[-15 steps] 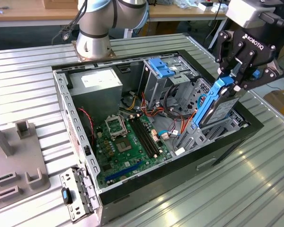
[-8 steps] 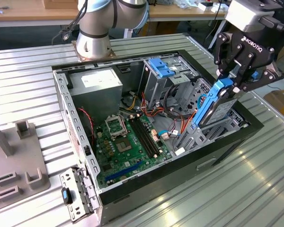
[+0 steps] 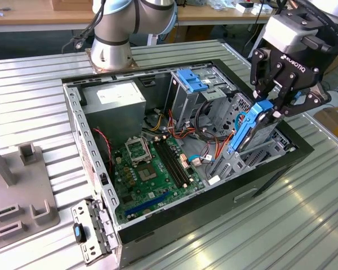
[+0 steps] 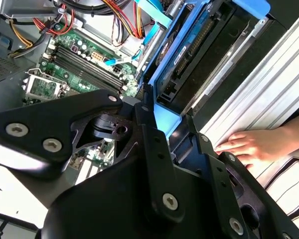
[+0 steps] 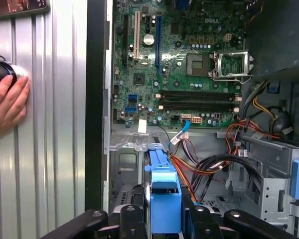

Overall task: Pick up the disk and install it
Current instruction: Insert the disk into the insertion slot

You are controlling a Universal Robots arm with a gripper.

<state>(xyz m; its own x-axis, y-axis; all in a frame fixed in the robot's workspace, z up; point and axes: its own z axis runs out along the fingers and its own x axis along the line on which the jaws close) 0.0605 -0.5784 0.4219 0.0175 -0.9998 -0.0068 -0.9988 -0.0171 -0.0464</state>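
Gripping the disk [image 3: 247,130] by its blue end, the closed pincer [image 3: 272,110] held it on edge at the drive bay [image 3: 239,163] inside the computer case [image 3: 253,188] — by my judgement the installing step, which called for rails square with the bay.

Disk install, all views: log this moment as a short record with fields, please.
gripper: shut on the blue end of the disk
disk: on edge, tilted, at the drive bay on the exterior view's right
case: open, motherboard exposed
hand: a person's, resting on the table beside the case
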